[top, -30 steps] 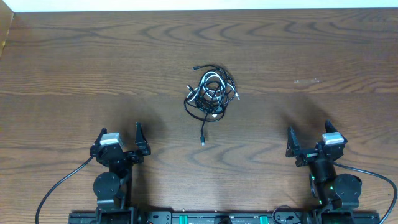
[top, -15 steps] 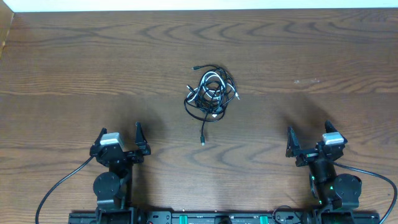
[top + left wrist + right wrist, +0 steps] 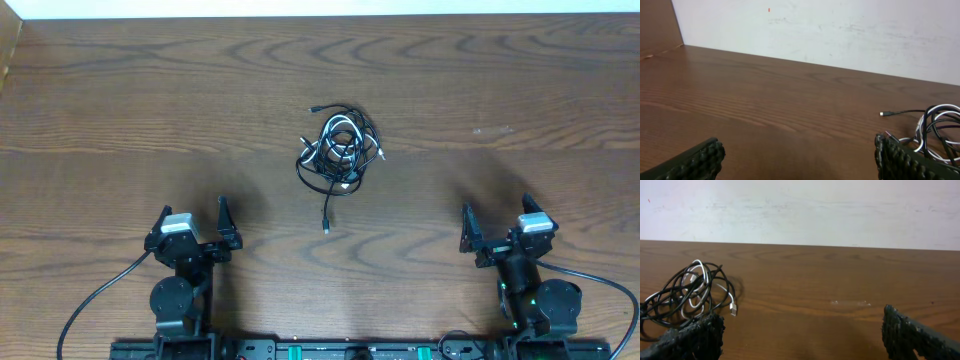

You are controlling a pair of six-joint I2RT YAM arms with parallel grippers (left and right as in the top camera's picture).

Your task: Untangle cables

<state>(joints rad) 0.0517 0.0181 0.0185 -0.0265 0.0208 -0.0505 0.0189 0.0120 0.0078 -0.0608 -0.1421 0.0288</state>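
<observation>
Near the middle of the dark brown wood-grain table lies the knotted bundle of thin black cables with one white cord, with one plug-ended black tail trailing toward the arms. The left black two-finger gripper and the right black two-finger gripper sit well apart from it at the near edge, jaws spread wide and holding nothing (each wrist view shows only bare wood in the gap).

On my left wrist view the cables run off the right edge; overhead, I can't read their crossings.
</observation>
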